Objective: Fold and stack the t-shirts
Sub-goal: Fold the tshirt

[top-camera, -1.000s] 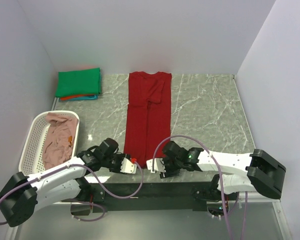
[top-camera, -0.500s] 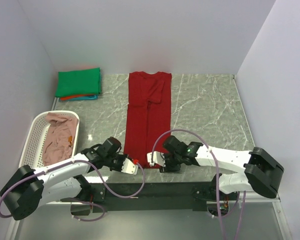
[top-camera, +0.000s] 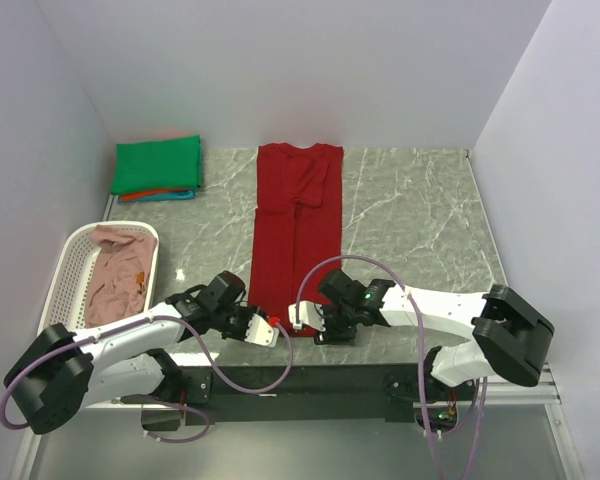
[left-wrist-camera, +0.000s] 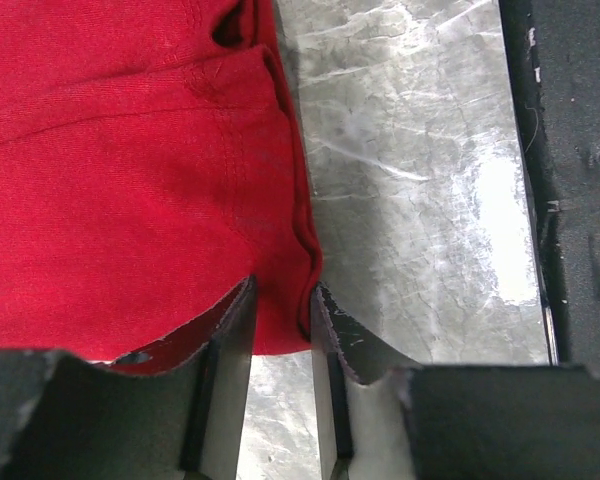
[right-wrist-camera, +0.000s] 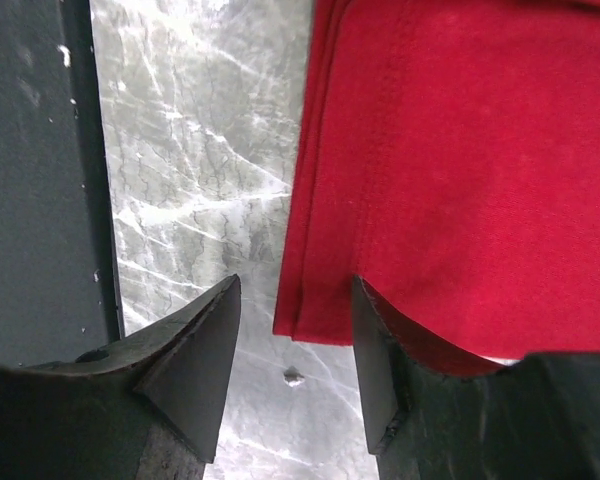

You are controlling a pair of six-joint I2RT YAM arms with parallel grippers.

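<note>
On marble table [top-camera: 410, 210], left gripper [left-wrist-camera: 282, 292] closing on red t-shirt [top-camera: 295, 240], right gripper [right-wrist-camera: 295, 288] wide, white walls [top-camera: 280, 70].

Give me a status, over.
Left gripper closing on near corner of dark red shirt. Right gripper open, straddling the other corner. Nothing in the way.

Bright, even overhead light; top view sharp, shadows soft. Wrist views: white glare streaks on the polished counter [left-wrist-camera: 410, 170], red cloth [right-wrist-camera: 460, 150] weave crisp. Jaws at bottom edge dark, slightly blurred.
</note>
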